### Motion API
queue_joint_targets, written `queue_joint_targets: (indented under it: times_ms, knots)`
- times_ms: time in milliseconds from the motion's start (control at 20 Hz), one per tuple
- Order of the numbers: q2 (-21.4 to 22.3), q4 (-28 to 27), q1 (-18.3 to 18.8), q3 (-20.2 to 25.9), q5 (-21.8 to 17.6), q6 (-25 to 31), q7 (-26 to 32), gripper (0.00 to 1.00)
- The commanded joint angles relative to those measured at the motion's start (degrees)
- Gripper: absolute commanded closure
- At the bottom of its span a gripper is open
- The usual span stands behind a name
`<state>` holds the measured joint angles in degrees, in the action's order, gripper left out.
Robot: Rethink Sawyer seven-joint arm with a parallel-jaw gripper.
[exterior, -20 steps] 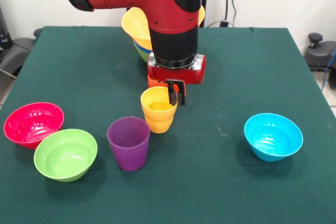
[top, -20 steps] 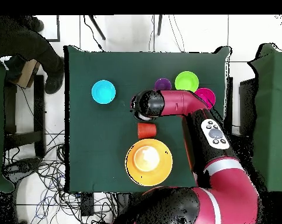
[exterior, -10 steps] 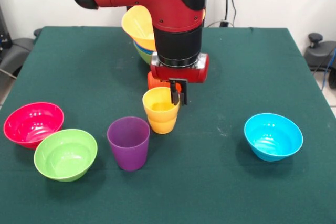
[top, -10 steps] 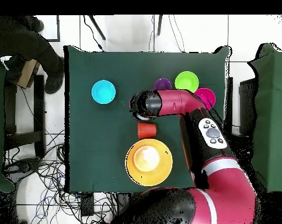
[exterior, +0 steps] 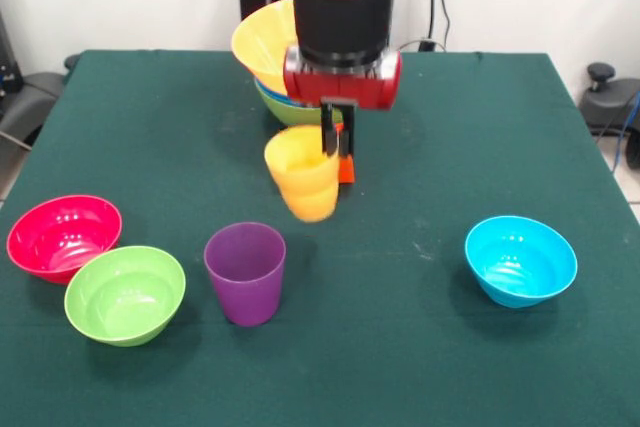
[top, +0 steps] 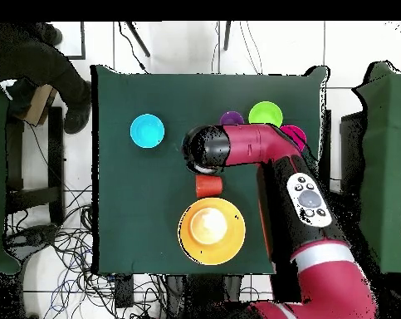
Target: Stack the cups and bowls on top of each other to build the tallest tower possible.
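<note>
Leftmost in the front view, the pink-red bowl (exterior: 63, 236) sits on the green table (exterior: 480, 127) with the small green bowl (exterior: 125, 293) touching its near right side; both stand mouth up. Just right of them the purple cup (exterior: 245, 272) stands upright on the cloth, apart from the green bowl. Above and a little right of it, the yellow cup (exterior: 302, 172) hangs clear of the table, tilted, and looks blurred. The gripper (exterior: 335, 139) is closed on this cup's rim at its right side, with one dark finger inside the mouth and the other outside the wall. Behind the gripper, a sliver of the orange-red cup (exterior: 346, 168) shows on the table just right of the yellow cup. Farther back stands the tower (exterior: 268, 52): the wide orange-yellow bowl on top, tipped toward the left, with a blue rim and a green bowl under it, partly hidden by the red and black arm (exterior: 342, 7). Well to the right, the light-blue bowl (exterior: 520, 259) stands alone, mouth up. From overhead, the light-blue bowl (top: 147, 131) lies left of the arm's head (top: 207, 148), the orange-red cup (top: 207, 184) sits between that head and the big orange-yellow bowl (top: 212, 231), and the purple cup (top: 231, 118) and green bowl (top: 266, 114) show past the arm.
</note>
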<state>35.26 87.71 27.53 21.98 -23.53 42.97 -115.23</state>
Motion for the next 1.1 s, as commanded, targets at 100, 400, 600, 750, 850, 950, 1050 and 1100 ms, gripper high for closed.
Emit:
queue_joint_targets:
  times_ms: [100,400,600,750,850,950,1050,1100]
  knots:
    - [12.6,12.8,0.5,2.9,3.3,8.8,6.8,1.0]
    - [17.6,17.8,1.2,2.5,4.9,7.2,5.8,1.0]
    - [22.3,21.9,1.3,1.6,6.3,6.6,4.7,1.0]
    - [25.5,25.1,2.4,2.2,9.0,7.6,5.8,1.0]
    - [27.8,26.9,2.8,2.3,10.5,8.7,6.6,1.0]
    - [29.4,28.3,3.2,2.2,11.1,9.1,7.6,1.0]
    - [30.7,30.0,3.9,2.3,11.9,8.3,8.2,1.0]
    - [31.4,30.9,4.1,2.1,12.3,8.2,8.2,1.0]
